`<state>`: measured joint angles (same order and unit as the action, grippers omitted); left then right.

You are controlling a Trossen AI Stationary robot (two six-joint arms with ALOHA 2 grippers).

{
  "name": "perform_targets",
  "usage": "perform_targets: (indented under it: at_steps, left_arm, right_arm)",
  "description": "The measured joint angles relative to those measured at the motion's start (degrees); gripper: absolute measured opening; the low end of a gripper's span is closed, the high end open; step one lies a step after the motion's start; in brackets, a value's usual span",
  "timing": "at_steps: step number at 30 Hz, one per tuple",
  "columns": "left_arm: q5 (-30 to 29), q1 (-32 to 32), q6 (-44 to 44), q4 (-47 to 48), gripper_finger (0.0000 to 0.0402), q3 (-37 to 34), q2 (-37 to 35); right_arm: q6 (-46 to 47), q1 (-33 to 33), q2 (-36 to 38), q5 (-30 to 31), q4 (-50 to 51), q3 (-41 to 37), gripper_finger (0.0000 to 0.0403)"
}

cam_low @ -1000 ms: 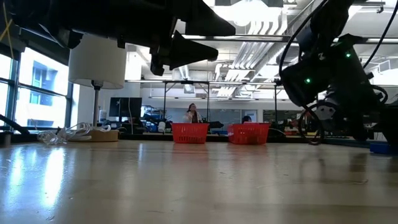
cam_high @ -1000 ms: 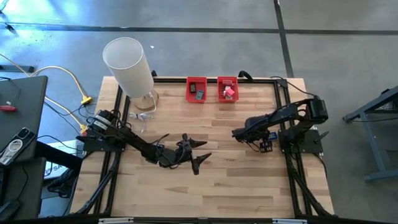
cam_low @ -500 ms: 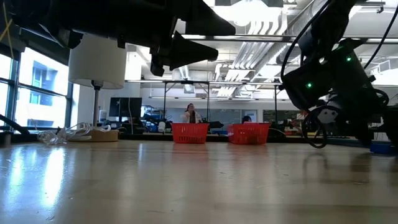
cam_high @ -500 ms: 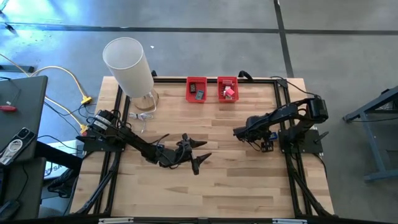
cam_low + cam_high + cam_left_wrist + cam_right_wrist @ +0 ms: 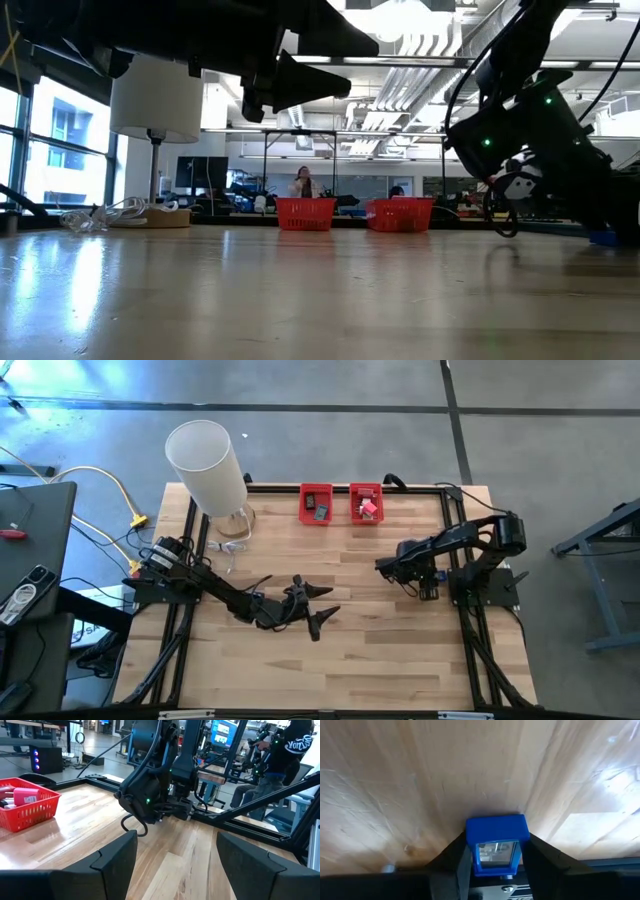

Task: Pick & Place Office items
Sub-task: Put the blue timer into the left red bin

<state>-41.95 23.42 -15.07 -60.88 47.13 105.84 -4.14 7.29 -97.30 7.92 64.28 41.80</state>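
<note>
1. Currently, right gripper [image 5: 496, 870]: low over the table [image 5: 380, 650] near its right edge, fingers closed against both sides of a small blue office item [image 5: 496, 842], which sits between them in the right wrist view; wood grain lies directly beyond the piece.
2. Blue office item: blocky, with a pale window on the face toward the wrist camera; held at the fingertips, just above the tabletop.
3. Left gripper [image 5: 318, 607]: raised over the middle of the table, well to the left of the right gripper, fingers spread apart with nothing between them.
4. Two red bins [image 5: 316, 503], [image 5: 365, 503]: side by side at the table's far edge, beyond both grippers, each holding small pieces, a pink-red one [image 5: 368, 508] visible in the right bin.
5. White cylinder [image 5: 206, 468]: at the far left corner, beyond the left gripper.
6. Person [image 5: 304, 183]: in the room behind the bins, low view.
</note>
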Motion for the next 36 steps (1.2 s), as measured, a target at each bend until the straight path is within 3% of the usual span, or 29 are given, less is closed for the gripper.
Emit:
perform_targets:
  at_steps: [22,29,36]
  left_arm:
    - [-0.11,0.00,2.64,0.04,0.0264,0.00,0.02]
    - [-0.15,0.00,15.41,0.04,0.0264,0.00,0.01]
    - [-0.16,-0.72,21.43,0.03,0.0264,0.00,0.02]
  right_arm:
    - [3.86,-7.96,-0.02,2.71,3.37,3.12,0.0131]
    - [4.68,-11.12,0.49,2.40,4.11,6.85,0.0131]
    - [6.08,-13.68,2.55,2.24,4.73,10.75,0.0131]
